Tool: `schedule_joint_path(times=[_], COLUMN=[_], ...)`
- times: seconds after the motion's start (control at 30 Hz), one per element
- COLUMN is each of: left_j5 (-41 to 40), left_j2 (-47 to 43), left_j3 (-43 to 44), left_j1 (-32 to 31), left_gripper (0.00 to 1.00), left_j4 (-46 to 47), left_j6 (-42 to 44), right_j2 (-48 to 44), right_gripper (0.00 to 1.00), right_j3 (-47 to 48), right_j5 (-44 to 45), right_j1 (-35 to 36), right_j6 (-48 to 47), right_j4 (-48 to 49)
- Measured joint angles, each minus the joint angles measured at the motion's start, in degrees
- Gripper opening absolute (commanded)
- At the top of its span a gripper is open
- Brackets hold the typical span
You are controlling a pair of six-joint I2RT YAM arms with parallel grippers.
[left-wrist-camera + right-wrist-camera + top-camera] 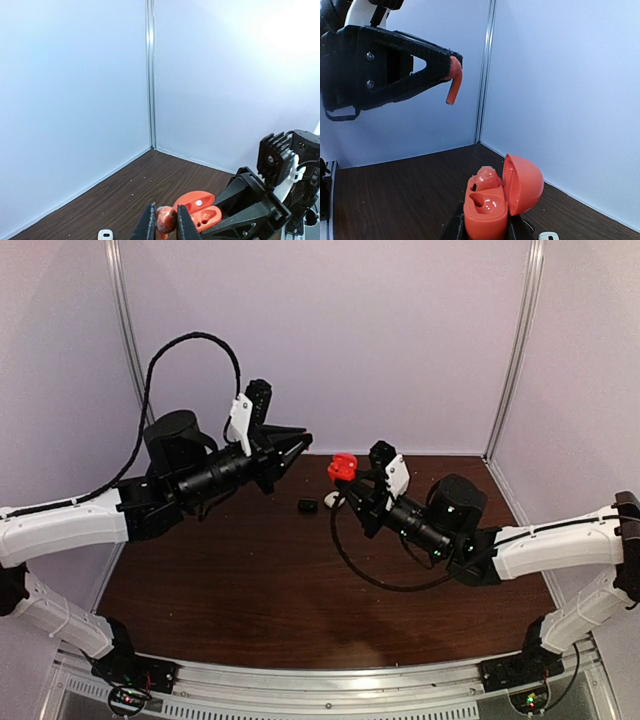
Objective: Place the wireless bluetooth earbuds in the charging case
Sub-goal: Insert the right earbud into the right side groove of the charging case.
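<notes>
I hold the red earbud stem-down in clamped left fingers; right fingers grip the open case at four o'clock.

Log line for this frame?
left gripper shut on red earbud, raised | right gripper shut on open red case | earbud not yet inserted

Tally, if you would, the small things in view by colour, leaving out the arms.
Red: 3, the case, an earbud in the left jaws, a second earbud apparently seated in the case.
Black: 1, a small black piece.
White: 1, a small white piece.
Total: 5.
</notes>
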Motion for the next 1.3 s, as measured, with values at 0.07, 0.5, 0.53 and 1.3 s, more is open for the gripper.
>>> schedule_joint_path(times=[0.07,0.5,0.53,1.3], left_j5=[1.4,7.2,7.5,7.3], left_j2=[0.8,3.9,4.0,6.0], left_j3=[-0.1,-0.6,-0.6,-0.6], left_j1=[-0.7,-1.9,-1.9,-2.1], left_gripper=[0.12,0.12,0.12,0.12], left_j4=[2.3,8.4,8.6,9.2], left_j6=[0.1,0.6,0.6,1.5], right_j2=[0.2,2.8,2.8,3.0], right_gripper=[0.0,0.0,0.0,0.0], right_j3=[0.5,4.6,4.7,5.8], right_j5=[2.1,8.2,8.4,9.1], right_j1=[0.6,3.5,3.7,5.3], right_j6=[0.0,0.8,0.8,2.2], right_j4=[0.0,-0.3,-0.2,-0.6])
